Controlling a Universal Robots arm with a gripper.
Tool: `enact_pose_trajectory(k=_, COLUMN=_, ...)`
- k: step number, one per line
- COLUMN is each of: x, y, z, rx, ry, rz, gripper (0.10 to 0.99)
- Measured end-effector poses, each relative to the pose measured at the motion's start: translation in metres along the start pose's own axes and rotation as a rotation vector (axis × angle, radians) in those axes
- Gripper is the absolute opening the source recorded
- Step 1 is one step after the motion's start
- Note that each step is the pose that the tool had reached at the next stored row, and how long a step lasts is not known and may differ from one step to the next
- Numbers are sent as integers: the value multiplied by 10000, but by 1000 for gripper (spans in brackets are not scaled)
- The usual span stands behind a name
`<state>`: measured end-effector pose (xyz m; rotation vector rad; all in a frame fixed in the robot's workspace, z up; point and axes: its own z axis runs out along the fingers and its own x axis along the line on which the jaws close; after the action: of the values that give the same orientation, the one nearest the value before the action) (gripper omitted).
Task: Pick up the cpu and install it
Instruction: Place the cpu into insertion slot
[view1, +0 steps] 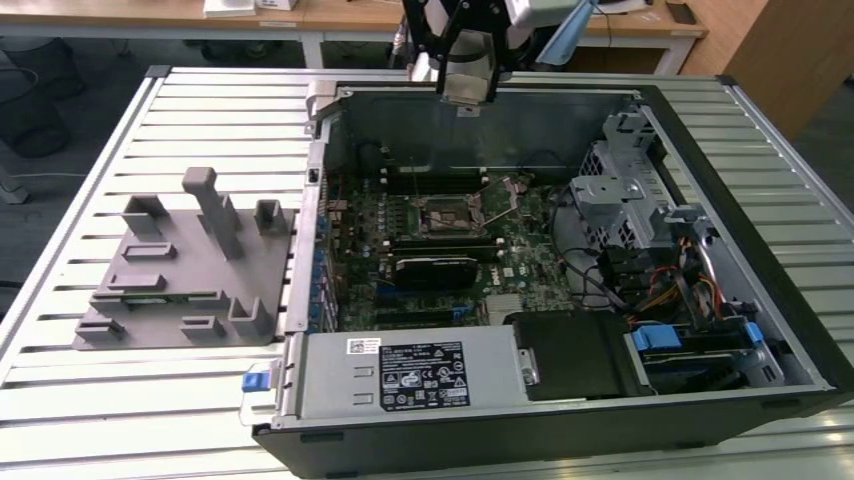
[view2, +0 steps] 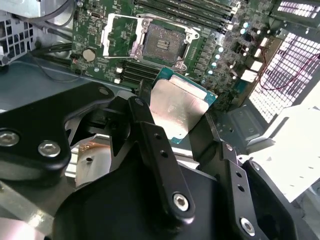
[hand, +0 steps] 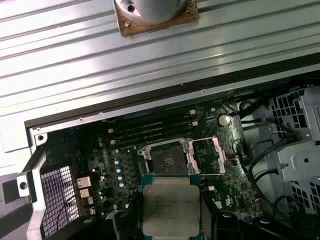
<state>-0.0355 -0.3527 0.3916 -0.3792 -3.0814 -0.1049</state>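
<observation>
My gripper (view1: 467, 98) hangs over the far wall of the open computer case (view1: 787, 300), shut on the cpu (view1: 467, 86). In both wrist views the cpu (view2: 180, 107) (hand: 170, 207) is a flat silvery square with a greenish rim, clamped at its edges between the black fingers (view2: 146, 117). The cpu socket (view1: 447, 212) (view2: 162, 44) (hand: 167, 160) lies on the green motherboard below and ahead, apart from the chip. Its metal load plate (view2: 120, 32) (hand: 207, 155) is flipped open beside it.
A grey plastic fixture (view1: 187, 270) with upright blocks sits on the slatted metal table (view1: 200, 100) at the exterior view's left. Inside the case are the power supply (view1: 400, 370), a metal drive cage (view1: 627, 190) with cables, and memory slots (hand: 150, 131) beside the socket.
</observation>
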Motion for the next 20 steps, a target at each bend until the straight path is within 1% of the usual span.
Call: enact_pose_trajectory(k=20, x=0, y=0, z=5, rx=-49, ry=-71, rz=1138, gripper=545)
